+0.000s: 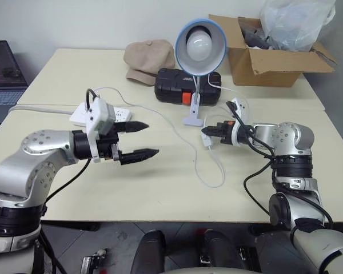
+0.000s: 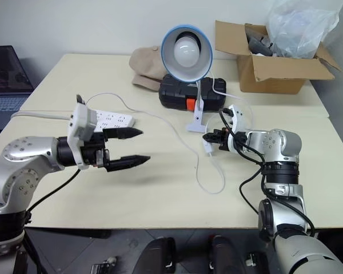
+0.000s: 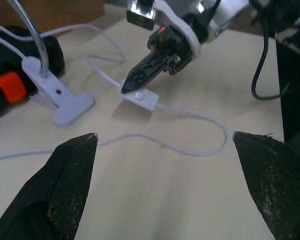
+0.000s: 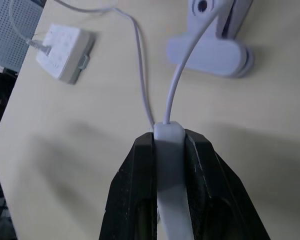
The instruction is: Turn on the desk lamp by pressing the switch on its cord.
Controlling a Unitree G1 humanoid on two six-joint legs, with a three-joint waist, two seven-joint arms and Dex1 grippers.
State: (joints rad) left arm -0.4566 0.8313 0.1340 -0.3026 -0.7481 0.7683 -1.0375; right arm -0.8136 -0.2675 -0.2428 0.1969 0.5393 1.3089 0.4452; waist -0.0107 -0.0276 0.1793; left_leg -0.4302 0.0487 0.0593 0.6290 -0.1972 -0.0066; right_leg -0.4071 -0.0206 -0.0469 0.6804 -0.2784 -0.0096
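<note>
Right tool point(image 1: 208, 132) clamped on the switch point(image 4: 169, 165): both black fingers point(image 4: 135, 200) pressed against the long sides of the slim white body, one end projecting past the tips. Long axis of switch crosswise to the tool's fingers, pointing toward the white clamp base point(image 1: 192, 117) of the desk lamp point(image 1: 200, 47), just ahead of the tips. Switch held above the worktop point(image 1: 160, 188), not touching it.

Cord point(image 1: 208, 174) leaving the projecting end toward the clamp base; another run trailing from the held end in a loop across the worktop beneath and beside the right tool. Lamp upright on thin neck, light-blue shade facing the robot, bulb unlit.

Left tool point(image 1: 138, 140) wide apart, nothing between its fingers, well off to the side of the right tool, tips pointing toward it above bare worktop.

Beyond the left tool: white power strip point(image 1: 83, 117). Beyond the right tool, behind the clamp base: black case with orange latch point(image 1: 174, 85), tan cap point(image 1: 148, 60), open cardboard box point(image 1: 268, 63) with clear plastic bag point(image 1: 294, 23). Nothing obstructing the space between the two tools except the cord loop.
</note>
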